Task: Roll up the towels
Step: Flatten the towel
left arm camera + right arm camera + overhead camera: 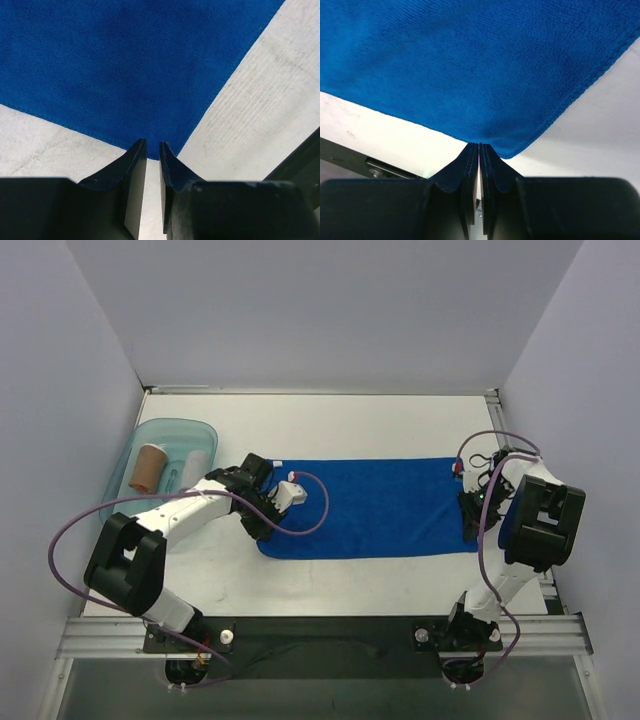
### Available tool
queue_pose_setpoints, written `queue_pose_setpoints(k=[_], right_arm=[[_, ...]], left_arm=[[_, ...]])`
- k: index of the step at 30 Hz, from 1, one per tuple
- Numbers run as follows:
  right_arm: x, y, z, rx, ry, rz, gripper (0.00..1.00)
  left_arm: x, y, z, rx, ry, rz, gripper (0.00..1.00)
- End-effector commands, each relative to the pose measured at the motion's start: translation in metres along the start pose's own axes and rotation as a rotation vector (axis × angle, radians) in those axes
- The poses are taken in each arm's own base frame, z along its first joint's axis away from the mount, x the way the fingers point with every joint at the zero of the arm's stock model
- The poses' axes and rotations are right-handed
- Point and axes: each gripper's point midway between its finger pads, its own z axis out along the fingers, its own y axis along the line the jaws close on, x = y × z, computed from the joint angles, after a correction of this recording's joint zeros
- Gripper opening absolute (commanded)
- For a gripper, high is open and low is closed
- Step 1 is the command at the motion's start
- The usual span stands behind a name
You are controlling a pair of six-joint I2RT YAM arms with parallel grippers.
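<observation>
Blue terry dominates the scene: the blue towel (380, 505) lies spread flat, its long sides running left to right across the white table (350, 425), and everything else is placed from it.

At the towel's near left corner sits the left gripper (258, 528). In the left wrist view, the towel (125, 65) narrows to a point that ends just at the tips of the left gripper (152, 145). The 2 jaws stand a narrow slit apart, with pale table showing between them and blue cloth visible in the gap at the tips.

At the towel's right short edge, toward its near corner, sits the right gripper (470, 520). In the right wrist view, the towel (470, 65) drops toward the tips of the right gripper (479, 145). Its stitched hem meets them just beside the rounded corner. These jaws are pressed to a hairline, and the hem appears nipped between them.

Left of the towel, past the left arm's wrist, a translucent teal bin (195, 426) rests on the table. Inside it are a tan rolled towel (150, 467) and, on the side nearer the blue towel, what looks like a white cloth (192, 462), partly hidden by the arm.
</observation>
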Motion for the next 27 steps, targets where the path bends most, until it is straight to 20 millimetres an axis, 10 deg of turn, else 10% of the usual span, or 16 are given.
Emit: queue_pose_setpoints(k=[1,27], right_arm=[[0.013,-0.005,0.003,0.032,0.061,-0.002,0.08],[0.020,-0.030,0.016,0.242,0.244,-0.148,0.05]], left_arm=[[-0.001,0.006,0.010,-0.028,0.011,0.029,0.27],[0.100,0.003,0.041,-0.036,0.337,0.067,0.19]])
